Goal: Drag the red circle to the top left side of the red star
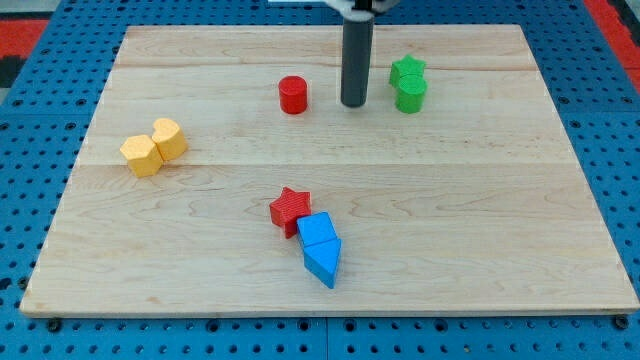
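Note:
The red circle (293,95) stands on the wooden board near the view's top centre. The red star (290,209) lies below it, near the board's middle, touching a blue block at its lower right. My tip (353,103) is the lower end of the dark rod. It sits to the right of the red circle with a small gap, and far above the red star.
Two blue blocks (321,247) lie stacked against the red star's lower right. A green star (407,69) and a green cylinder (411,94) sit right of my tip. Two yellow blocks (154,146) lie at the view's left. The board's edge (330,314) runs along the bottom.

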Motion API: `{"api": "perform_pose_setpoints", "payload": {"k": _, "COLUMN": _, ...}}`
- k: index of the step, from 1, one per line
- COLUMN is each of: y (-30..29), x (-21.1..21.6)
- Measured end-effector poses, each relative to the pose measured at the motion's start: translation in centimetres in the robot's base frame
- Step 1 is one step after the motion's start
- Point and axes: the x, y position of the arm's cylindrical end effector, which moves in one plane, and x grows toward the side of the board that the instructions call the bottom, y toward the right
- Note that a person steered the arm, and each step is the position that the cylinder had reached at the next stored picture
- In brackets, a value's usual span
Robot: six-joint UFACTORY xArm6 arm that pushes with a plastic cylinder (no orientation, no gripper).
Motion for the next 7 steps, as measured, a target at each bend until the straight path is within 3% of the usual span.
{"api": "perform_pose_setpoints", "payload": {"k": 1, "y": -3.1, "x": -3.1}}
{"api": "perform_pose_setpoints", "payload": {"k": 3, "y": -7.4, "x": 3.2}}
{"api": "perform_pose_setpoints", "payload": {"k": 4, "y": -7.8, "x": -1.5}}
{"api": "perform_pose_setpoints", "payload": {"k": 7, "y": -10.7, "x": 4.8}}
